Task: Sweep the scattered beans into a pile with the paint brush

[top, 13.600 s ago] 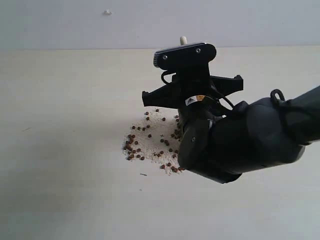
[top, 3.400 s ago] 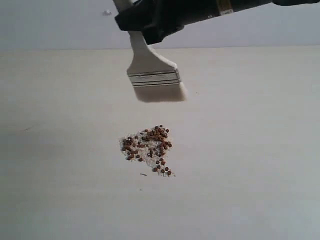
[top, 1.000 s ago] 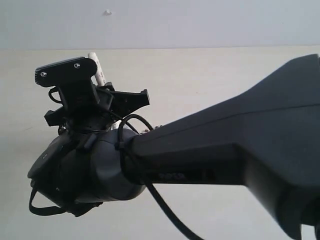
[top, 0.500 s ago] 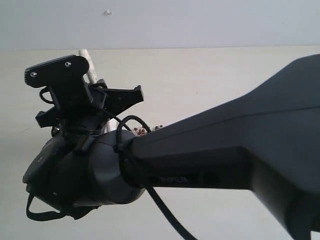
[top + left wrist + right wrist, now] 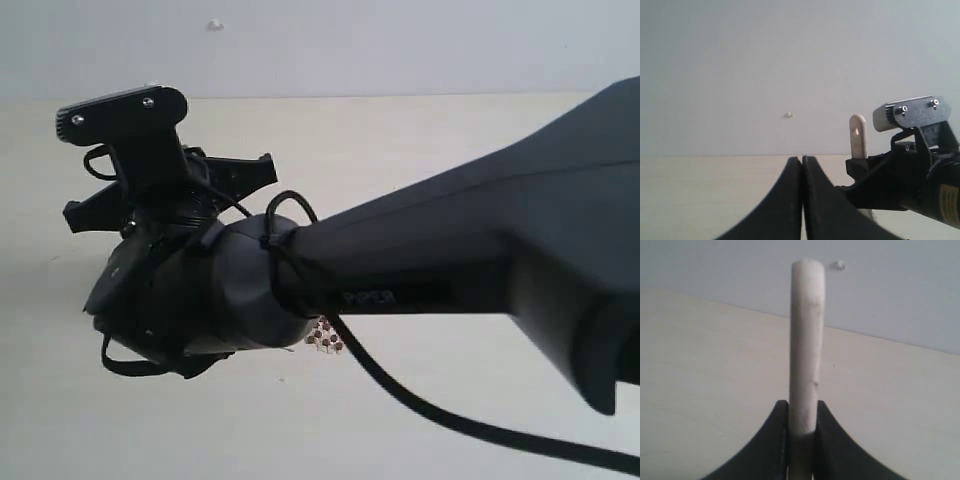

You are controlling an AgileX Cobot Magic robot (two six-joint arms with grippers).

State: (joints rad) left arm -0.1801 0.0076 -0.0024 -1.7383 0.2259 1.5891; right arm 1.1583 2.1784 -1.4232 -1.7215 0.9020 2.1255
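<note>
Right now my right tool (image 5: 802, 407) is clamped narrow on the paint brush (image 5: 805, 330). Its pale handle stands upright between the jaws, edge-on to the wrist camera, and the bristles are out of sight. My left tool (image 5: 801, 162) has its jaws pressed together on nothing. On the desk (image 5: 450, 130) the right arm reaches across to the left and, I take it, covers most of the pile. Only a few beans (image 5: 326, 340) peek out at its near edge, right of the brush. I judge the next stroke should run rightward, by the right arm.
</note>
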